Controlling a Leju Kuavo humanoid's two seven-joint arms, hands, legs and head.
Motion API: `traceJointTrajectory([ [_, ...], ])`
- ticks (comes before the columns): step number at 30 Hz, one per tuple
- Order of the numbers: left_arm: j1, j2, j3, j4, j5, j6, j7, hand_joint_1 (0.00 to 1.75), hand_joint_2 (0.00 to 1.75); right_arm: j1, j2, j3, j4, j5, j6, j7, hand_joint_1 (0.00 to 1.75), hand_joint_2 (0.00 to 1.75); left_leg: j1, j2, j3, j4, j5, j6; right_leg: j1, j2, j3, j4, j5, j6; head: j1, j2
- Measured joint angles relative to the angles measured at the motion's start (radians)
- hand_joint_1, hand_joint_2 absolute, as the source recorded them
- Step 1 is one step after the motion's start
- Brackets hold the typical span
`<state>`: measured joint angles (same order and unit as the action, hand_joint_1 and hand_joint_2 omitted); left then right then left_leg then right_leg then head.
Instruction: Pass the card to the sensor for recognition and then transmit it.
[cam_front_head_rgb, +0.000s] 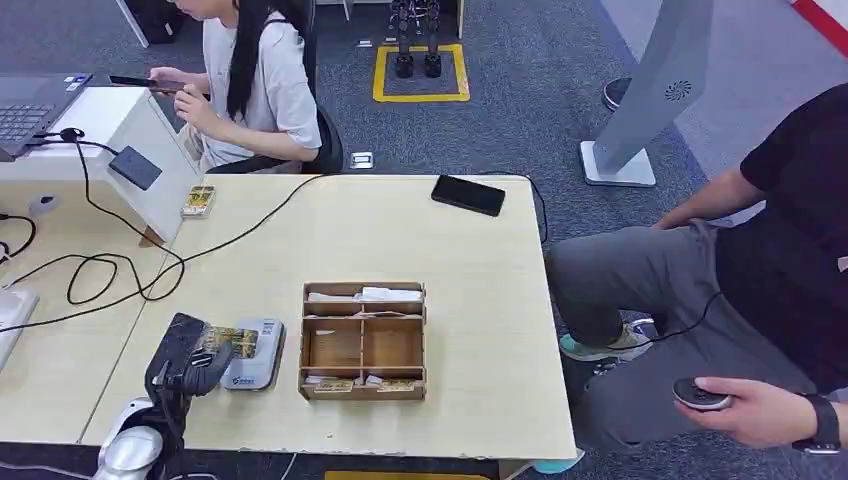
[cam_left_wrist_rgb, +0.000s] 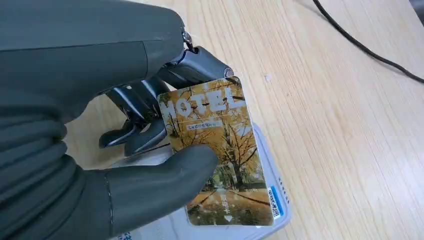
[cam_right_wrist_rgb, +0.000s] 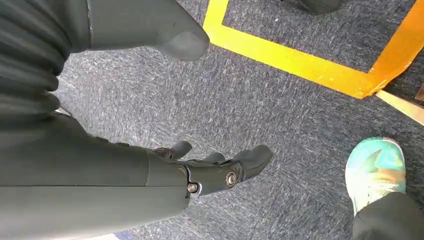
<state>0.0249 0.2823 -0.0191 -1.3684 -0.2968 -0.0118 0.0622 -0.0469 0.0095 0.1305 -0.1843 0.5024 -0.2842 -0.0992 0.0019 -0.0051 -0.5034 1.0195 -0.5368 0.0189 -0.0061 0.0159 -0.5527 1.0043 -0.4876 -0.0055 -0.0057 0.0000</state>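
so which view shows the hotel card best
The left wrist view: the card is close up, its print readable, pinched by the left hand over the grey sensor. The head view shows it small; the right wrist view faces carpet.

a light wooden bench (cam_front_head_rgb: 470, 300) carries an open wooden compartment box (cam_front_head_rgb: 363, 341), a black phone (cam_front_head_rgb: 468, 194) near its far edge and a black cable (cam_front_head_rgb: 240, 225); a seated person in black (cam_front_head_rgb: 770, 290) holds a round grey controller (cam_front_head_rgb: 699, 394).
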Motion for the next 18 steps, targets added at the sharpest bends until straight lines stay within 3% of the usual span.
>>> traceJointTrajectory([
  [12,-0.016,-0.015,-0.001,0.026,-0.037,0.046,0.01,1.75,1.75,-0.003,0.0,0.0,0.0,0.012,0.003,0.002,0.0,1.75,0.0,0.0,0.0,0.0,0.0,0.0,0.0,0.0,0.0,0.0,0.0,0.0,0.0,0.0],
  [18,-0.032,-0.022,0.0,0.061,-0.168,0.105,0.034,1.75,1.75,-0.006,0.0,0.0,-0.002,0.021,0.005,0.004,0.0,1.75,0.0,0.0,0.0,0.0,0.0,0.0,0.0,0.0,0.0,0.0,0.0,0.0,0.0,0.0],
])
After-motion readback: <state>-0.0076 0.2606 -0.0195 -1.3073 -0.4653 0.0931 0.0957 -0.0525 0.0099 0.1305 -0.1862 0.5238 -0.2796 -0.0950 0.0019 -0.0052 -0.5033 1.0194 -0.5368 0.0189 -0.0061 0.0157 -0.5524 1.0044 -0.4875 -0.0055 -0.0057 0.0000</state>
